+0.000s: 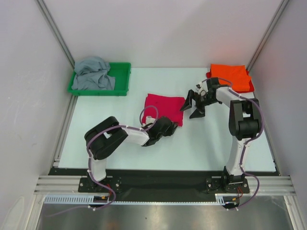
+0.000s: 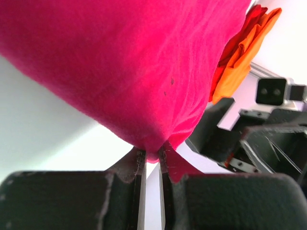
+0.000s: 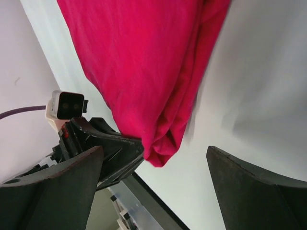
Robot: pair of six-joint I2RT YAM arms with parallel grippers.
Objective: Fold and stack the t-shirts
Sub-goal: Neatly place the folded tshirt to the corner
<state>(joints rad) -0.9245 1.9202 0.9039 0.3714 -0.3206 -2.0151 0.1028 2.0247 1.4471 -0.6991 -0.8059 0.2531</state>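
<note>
Because the left end effector (image 2: 152,155) pinches one corner of the pink shirt (image 1: 164,106) and the right end effector (image 1: 192,108) beside it stands spread, a pull may unfold it.

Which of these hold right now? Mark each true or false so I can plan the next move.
1. The left gripper is shut on a corner of the pink shirt. True.
2. The right gripper is clamped on the pink shirt. False: its jaws stand wide open beside the shirt's right edge, holding nothing.
3. The grey shirt lies folded flat. False: it sits crumpled in the green tray.
4. The orange shirt lies folded at the far right corner. True.
5. The pink shirt is stacked on the orange shirt. False: they lie apart on the table.
</note>
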